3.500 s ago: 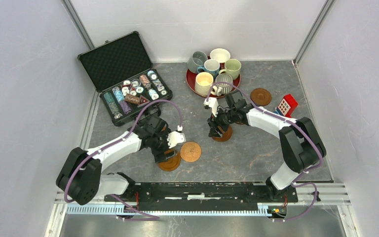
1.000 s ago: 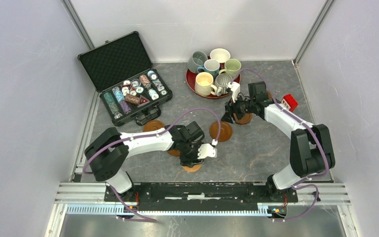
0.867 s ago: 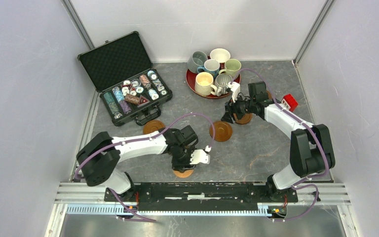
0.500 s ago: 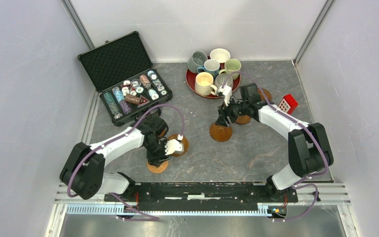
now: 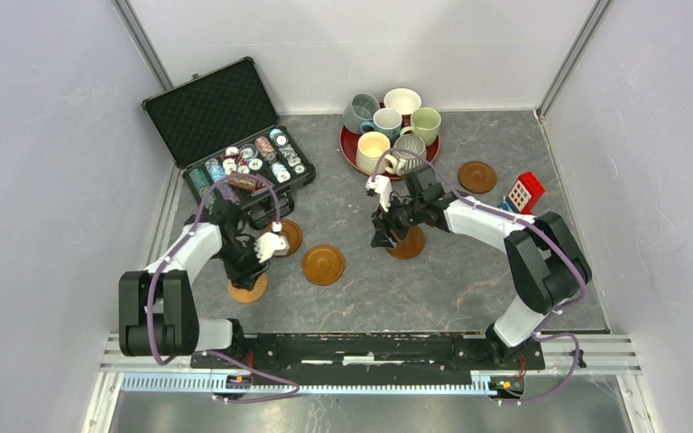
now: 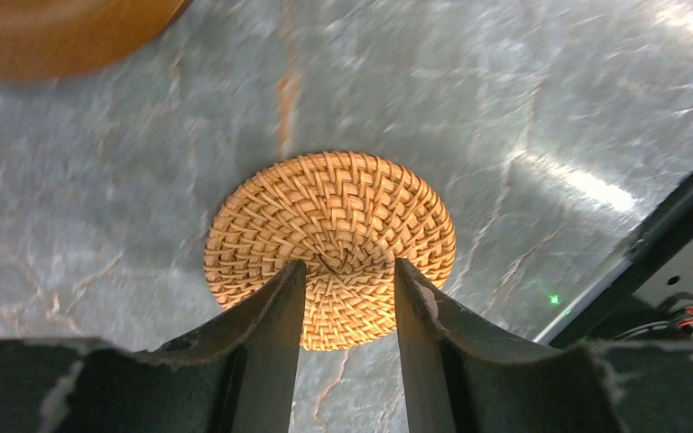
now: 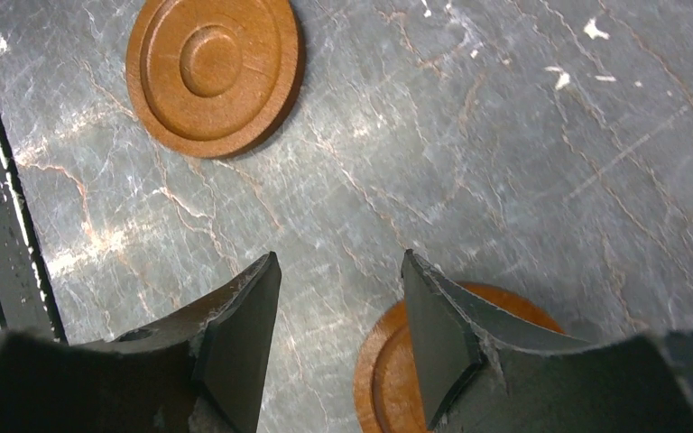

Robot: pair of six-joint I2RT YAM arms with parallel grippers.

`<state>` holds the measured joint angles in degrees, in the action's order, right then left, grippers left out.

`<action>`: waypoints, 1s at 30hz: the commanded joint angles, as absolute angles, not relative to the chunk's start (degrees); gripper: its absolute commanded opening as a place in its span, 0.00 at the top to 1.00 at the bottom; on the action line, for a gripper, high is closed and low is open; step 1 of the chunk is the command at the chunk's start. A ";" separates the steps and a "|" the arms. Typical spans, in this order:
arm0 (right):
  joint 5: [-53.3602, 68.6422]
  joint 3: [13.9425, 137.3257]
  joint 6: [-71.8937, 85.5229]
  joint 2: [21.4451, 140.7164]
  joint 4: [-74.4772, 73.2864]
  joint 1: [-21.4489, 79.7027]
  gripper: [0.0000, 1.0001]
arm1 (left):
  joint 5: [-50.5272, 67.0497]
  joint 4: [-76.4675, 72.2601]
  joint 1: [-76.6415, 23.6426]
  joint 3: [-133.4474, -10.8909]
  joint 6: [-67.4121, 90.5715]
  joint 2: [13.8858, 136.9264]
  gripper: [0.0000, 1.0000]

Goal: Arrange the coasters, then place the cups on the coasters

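Note:
Several coasters lie on the grey table. A light woven coaster sits at the front left, and my left gripper stands open over it, both fingertips above its middle. Brown coasters lie just right of it. My right gripper is open above bare table, its right finger overlapping a brown coaster. Another coaster lies ahead of it, and one sits at the back right. The cups stand on a red tray.
An open black case of poker chips stands at the back left, close to my left arm. A small red toy house sits at the right. The metal rail runs along the front edge.
My left gripper has swept from the table's middle to the front left, the woven coaster moving with it. My right gripper has moved a little to the left, near the middle coaster.

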<state>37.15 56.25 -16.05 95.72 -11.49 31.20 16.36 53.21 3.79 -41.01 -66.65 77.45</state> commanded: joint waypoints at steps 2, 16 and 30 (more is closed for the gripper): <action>33.98 60.35 -14.52 98.00 -7.38 34.71 0.42 | 14.09 50.71 10.80 -44.93 -74.26 80.99 0.51; 26.99 64.54 -10.20 104.22 -2.26 42.28 0.33 | 40.30 56.17 12.71 -57.54 -63.17 78.40 0.28; 21.43 67.31 -5.80 112.05 2.61 46.09 0.27 | 38.27 27.11 0.90 -48.08 -42.44 77.73 0.25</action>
<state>24.51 64.60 -6.52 110.41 0.30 45.23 38.09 35.73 3.66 -50.26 -48.90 78.11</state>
